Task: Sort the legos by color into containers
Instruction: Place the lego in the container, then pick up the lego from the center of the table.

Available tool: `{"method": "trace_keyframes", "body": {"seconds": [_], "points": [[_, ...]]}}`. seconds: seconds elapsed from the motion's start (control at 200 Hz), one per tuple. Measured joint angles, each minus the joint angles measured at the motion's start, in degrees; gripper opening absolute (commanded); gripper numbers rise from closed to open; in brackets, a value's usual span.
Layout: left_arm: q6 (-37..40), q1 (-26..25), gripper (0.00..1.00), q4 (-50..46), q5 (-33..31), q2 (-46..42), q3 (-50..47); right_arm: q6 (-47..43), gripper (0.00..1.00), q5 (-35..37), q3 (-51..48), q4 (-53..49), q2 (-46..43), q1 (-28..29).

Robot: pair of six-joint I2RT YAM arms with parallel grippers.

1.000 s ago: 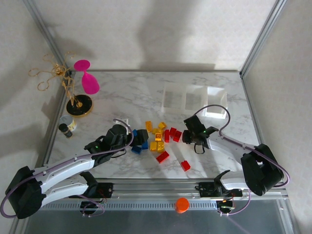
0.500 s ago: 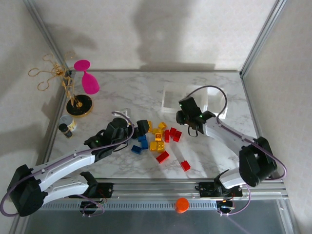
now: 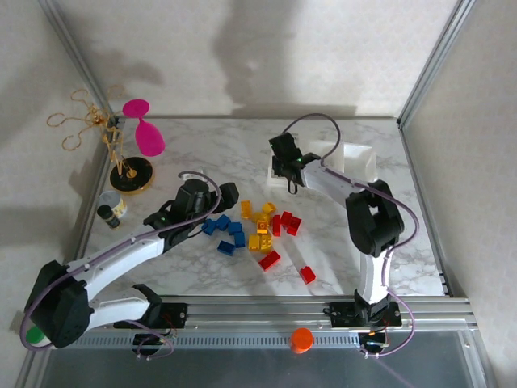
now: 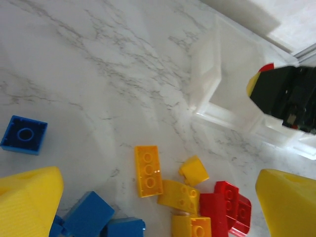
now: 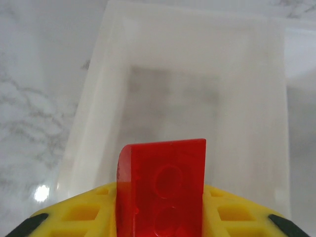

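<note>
One red lego (image 5: 163, 190) poised above the end bin (image 5: 96, 89).
My right hand (image 5: 161, 197) clamps it for release; left hand (image 4: 158, 180) gapes open.

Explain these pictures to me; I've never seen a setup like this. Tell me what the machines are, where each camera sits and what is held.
Two robot arms are bolted to the near edge of a marble table. The wide picture looks down from above; the other two come from cameras on each wrist. Loose bricks, red, yellow and blue, lie mid-table, with clear bins behind and a pink ornament far left. The right gripper pinches a red brick above a bin. The left gripper hangs open near the pile.
</note>
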Motion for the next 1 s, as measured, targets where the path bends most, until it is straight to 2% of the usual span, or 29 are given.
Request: {"method": "trace_keyframes", "body": {"seconds": [0.09,0.175,0.34,0.431,0.621,0.836,1.001], "points": [[0.4,0.5,1.00,0.2,0.2,1.5,1.3,-0.7,0.39,1.4,2.9,-0.1,3.1,-0.3],[0.8,0.9,1.00,0.9,0.5,2.2,1.9,-0.9,0.51,2.5,6.2,-0.6,6.1,-0.5],[1.3,1.2,1.00,1.3,0.9,2.8,2.4,-1.6,0.57,2.9,9.2,-1.8,7.8,-0.7],[1.3,1.2,1.00,1.3,1.1,2.8,2.4,-1.7,0.57,2.8,8.8,-1.7,6.8,-0.7],[1.1,1.2,0.99,1.3,2.4,1.6,2.4,-1.9,0.59,1.9,1.9,-1.5,-1.4,0.2],[0.4,-0.3,0.99,1.3,3.4,-4.9,-0.8,-0.8,0.62,-0.5,-8.8,-0.8,-14.4,1.6],[-0.7,-1.8,1.00,-0.2,3.5,-9.4,-4.1,0.8,0.64,-0.6,-16.1,-1.3,-20.7,4.5]]}}
